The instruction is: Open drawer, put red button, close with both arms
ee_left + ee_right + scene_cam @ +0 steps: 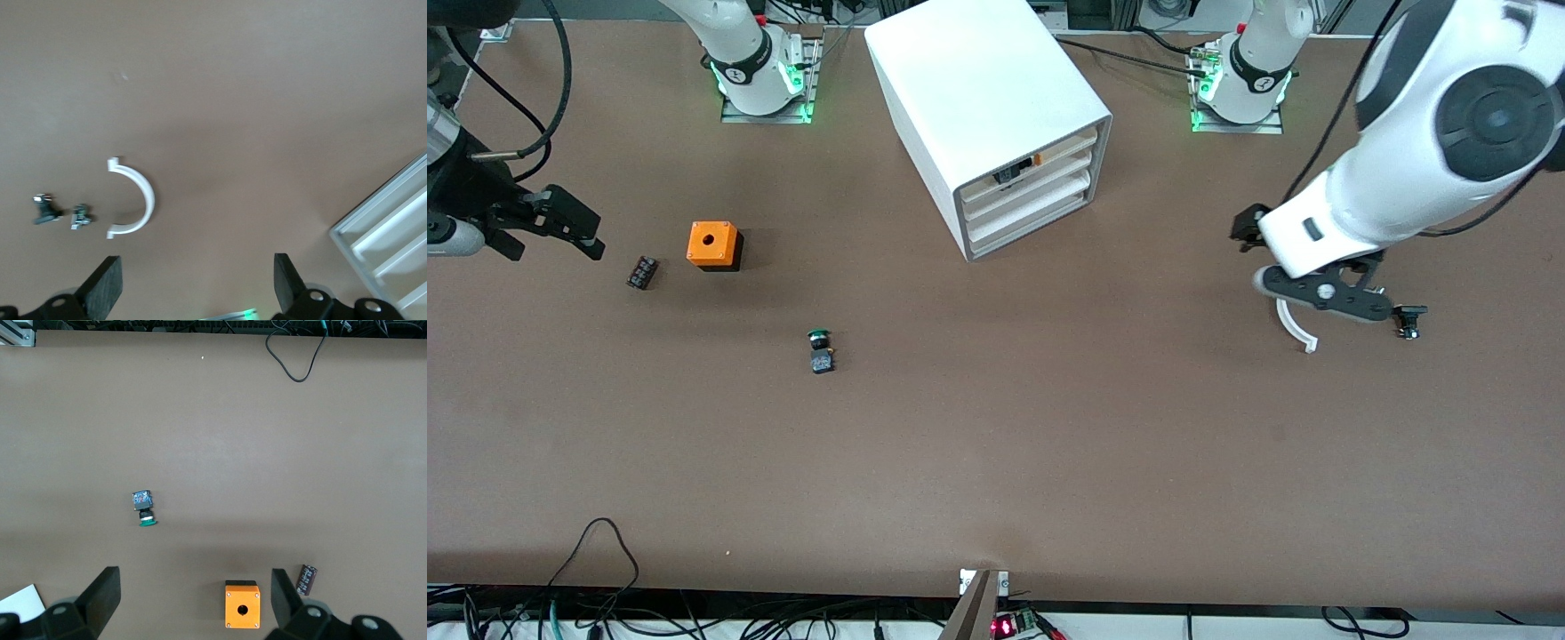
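A white three-drawer cabinet (978, 98) stands at the table's robot-side middle, its drawers facing away from the robot and slightly toward the left arm's end. A small dark item with an orange-red tip (1017, 171) shows at the top drawer's front; I cannot tell whether it is the red button. No red button lies on the table. My left gripper (1325, 293) hangs open and empty (198, 287) over the table near the left arm's end. My right gripper (551, 236) hangs open and empty (193, 603) over the right arm's end. The cabinet's drawers also show in the left wrist view (393, 247).
A green-capped button (819, 348) (143, 509) lies mid-table. An orange box with a hole (713, 245) (242, 607) and a small dark block (641, 272) (306, 579) sit near my right gripper. A white curved piece (1294, 327) (133, 199) and small dark parts (1408, 320) (43, 208) lie under my left gripper.
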